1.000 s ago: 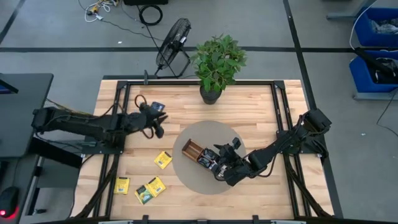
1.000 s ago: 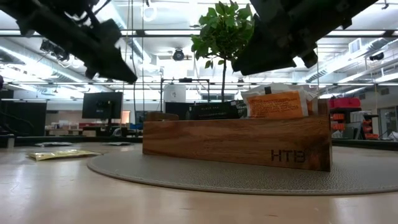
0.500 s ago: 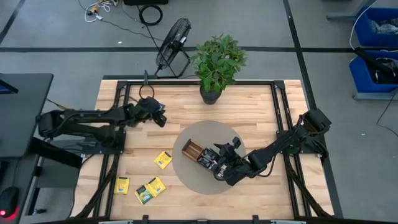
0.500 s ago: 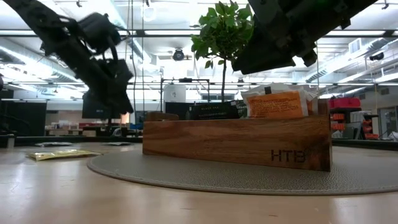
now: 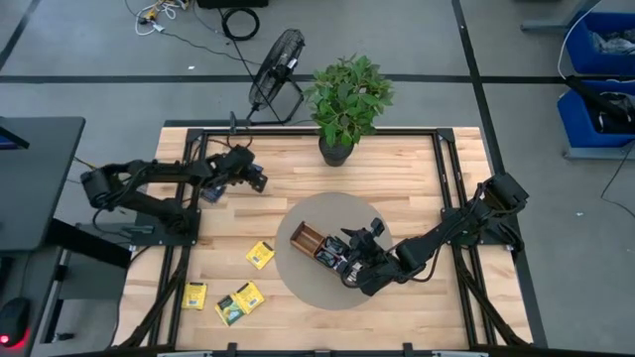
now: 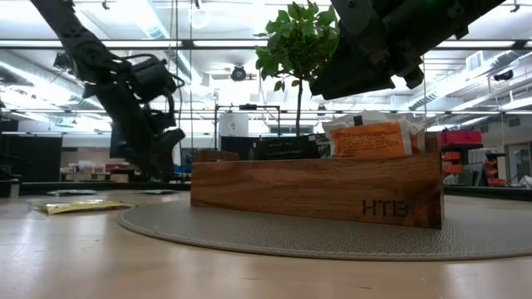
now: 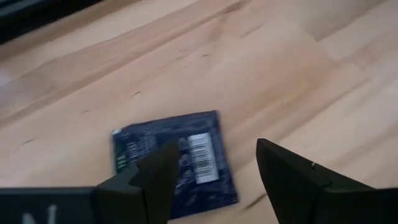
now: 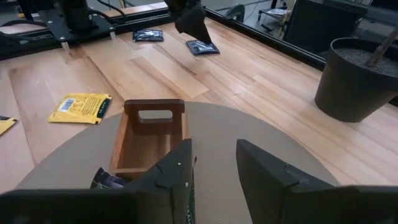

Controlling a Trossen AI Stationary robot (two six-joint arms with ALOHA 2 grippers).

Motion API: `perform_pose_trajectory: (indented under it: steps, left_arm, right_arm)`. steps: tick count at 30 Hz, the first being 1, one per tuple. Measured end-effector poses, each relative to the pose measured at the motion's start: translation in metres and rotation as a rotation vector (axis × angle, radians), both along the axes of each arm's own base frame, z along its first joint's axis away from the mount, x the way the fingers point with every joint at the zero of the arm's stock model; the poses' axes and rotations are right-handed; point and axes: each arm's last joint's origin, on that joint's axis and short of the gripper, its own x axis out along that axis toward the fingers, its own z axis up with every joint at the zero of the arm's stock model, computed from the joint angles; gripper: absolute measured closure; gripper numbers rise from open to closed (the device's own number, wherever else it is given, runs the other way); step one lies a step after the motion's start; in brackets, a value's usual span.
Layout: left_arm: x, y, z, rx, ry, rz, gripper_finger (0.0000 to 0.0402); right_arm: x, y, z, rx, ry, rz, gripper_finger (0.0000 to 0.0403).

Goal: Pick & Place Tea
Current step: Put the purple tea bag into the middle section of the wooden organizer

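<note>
Left gripper (image 7: pixel 214 171), fingers apart, hovers over one navy tea sachet (image 7: pixel 174 163). Three yellow sachets (image 5: pixel 260 255) lie beside the tray (image 6: pixel 316 189); right gripper (image 8: pixel 214 165), fingers apart, hangs over it.

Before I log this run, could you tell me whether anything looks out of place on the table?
Several tea sachets lie loose on the bare wood instead of in the wooden tray: yellow ones near the mat and a navy one just under the open left tool. Nothing looks spilled or damaged.

Left hand (image 7: pixel 214 180) fingers spread, just over a navy tea sachet (image 7: pixel 173 162) flat on the worktop (image 7: pixel 280 74).
</note>
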Motion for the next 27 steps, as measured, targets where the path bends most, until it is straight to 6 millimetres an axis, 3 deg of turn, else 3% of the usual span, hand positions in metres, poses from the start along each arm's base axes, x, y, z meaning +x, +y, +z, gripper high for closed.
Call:
perform_pose_trajectory:
  steps: [7, 17, 21, 27]
  left_arm:
    - [0.016, 0.01, -0.01, -0.032, 0.085, -0.054, 0.0183]
    - [0.021, 0.012, -0.022, -0.097, 0.186, -0.074, 0.0189]
    - [0.024, 0.005, -0.023, -0.119, 0.191, -0.11, 0.0217]
    - [0.029, -0.004, -0.023, -0.131, 0.192, -0.163, 0.0296]
  right_arm:
    - [0.0, 0.0, 0.0, 0.001, -0.001, -0.001, 0.0268]
    - [0.0, 0.0, 0.0, -0.003, 0.003, 0.002, 0.0268]
    - [0.0, 0.0, 0.0, -0.003, 0.003, 0.002, 0.0268]
    - [0.0, 0.0, 0.0, -0.002, 0.003, 0.002, 0.0268]
